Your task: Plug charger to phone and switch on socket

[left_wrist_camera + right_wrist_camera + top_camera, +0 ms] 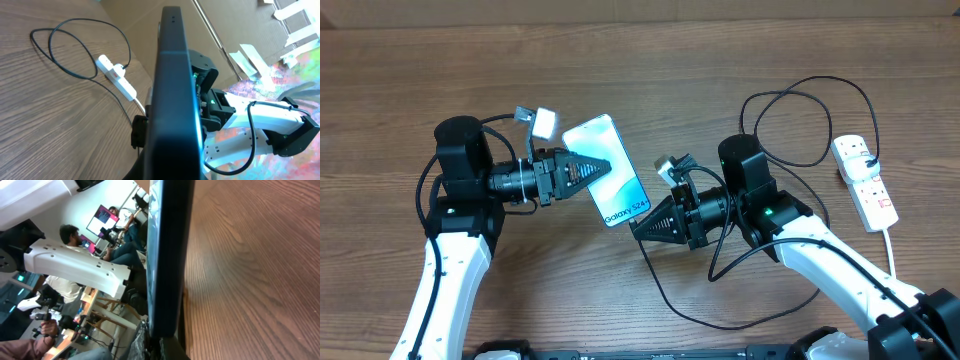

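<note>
Work on the charging job stands about midway, by my reading. The slim, black-edged phone (620, 190) with its pale blue-white screen sits between my two arms and appears lifted off the brown wood-grain tabletop (410, 70). My left arm (460, 165) has its jaws clamped over the phone's long left side. My right arm (750, 180) has its jaws closed at the lettered end, just where the free end of the long thin black charger cable (815, 80) runs in. Whether they pinch the connector or the phone's edge I cannot tell, and the connector itself is hidden, so I cannot call the plug seated. The cable's other end loops off to the white elongated power strip (865, 182), well apart on my right. Its small red rocker switch (886, 207) lies far from both sets of jaws, so I judge the switching-on not yet done. Count: one phone, one charger cable, one power strip, one red rocker switch, two arms.
</note>
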